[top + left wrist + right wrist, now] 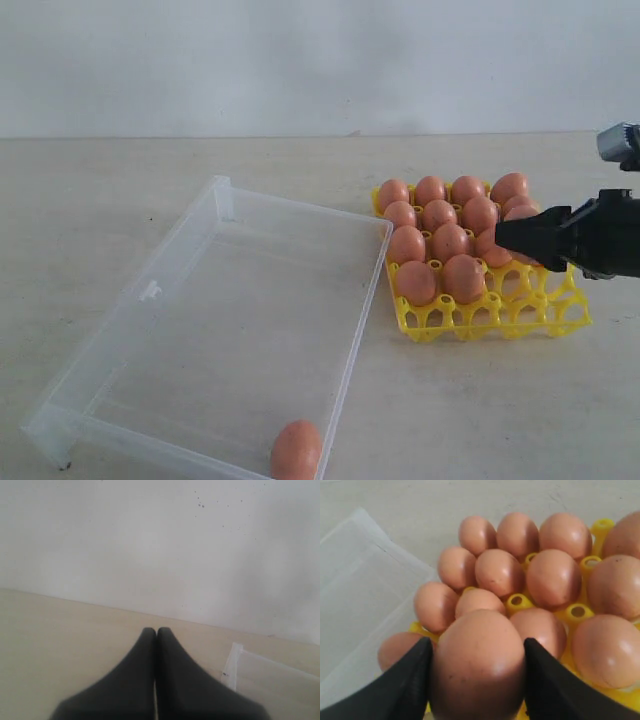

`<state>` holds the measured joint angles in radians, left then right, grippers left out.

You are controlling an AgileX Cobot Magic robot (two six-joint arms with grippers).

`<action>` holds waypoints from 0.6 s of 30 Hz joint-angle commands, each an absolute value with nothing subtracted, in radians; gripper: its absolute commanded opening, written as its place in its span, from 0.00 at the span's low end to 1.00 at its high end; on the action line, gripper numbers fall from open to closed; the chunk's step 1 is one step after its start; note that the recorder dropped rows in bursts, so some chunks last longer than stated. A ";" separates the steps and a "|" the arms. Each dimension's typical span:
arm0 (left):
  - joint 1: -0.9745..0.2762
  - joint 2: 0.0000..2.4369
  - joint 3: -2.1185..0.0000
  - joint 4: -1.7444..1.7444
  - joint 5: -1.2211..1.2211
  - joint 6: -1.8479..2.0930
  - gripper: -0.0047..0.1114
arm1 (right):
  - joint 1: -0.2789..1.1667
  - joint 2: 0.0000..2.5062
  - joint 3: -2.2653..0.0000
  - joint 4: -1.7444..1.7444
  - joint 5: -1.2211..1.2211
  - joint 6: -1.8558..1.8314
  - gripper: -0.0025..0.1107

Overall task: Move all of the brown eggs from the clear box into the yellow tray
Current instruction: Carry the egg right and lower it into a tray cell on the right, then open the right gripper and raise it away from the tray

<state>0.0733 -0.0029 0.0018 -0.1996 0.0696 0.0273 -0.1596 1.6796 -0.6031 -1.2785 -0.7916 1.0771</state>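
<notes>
Pinching an egg (479,650) between its fingers, the right gripper (515,237) was held over the tray (500,315), toward its right edge, where bare cups were seen. Seated eggs (440,215) were packed close beside. A last egg (297,450) was seen at the box's (150,292) near edge. The left gripper's (156,632) fingers were pressed together.

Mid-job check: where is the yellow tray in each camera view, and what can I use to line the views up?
Exterior view: yellow tray right of centre, beside the clear box, mostly filled with eggs.
Left wrist view: not in it.
Right wrist view: yellow tray under the eggs, beyond the held egg.
Shared landmark: the clear box, in all three views.
</notes>
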 commanded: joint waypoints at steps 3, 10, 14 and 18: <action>0.072 0.000 0.000 -0.203 0.056 0.019 0.00 | -0.157 1.774 -0.600 -1.261 -0.815 1.028 0.02; 0.072 0.000 0.000 -0.203 0.054 0.019 0.00 | -0.157 1.849 -0.600 -1.215 -0.886 0.980 0.02; 0.072 0.000 0.000 -0.203 0.054 0.019 0.00 | -0.157 1.849 -0.600 -1.137 -0.886 0.950 0.02; 0.072 0.000 0.000 -0.203 0.056 0.019 0.00 | -0.157 1.849 -0.600 -1.131 -0.886 0.930 0.04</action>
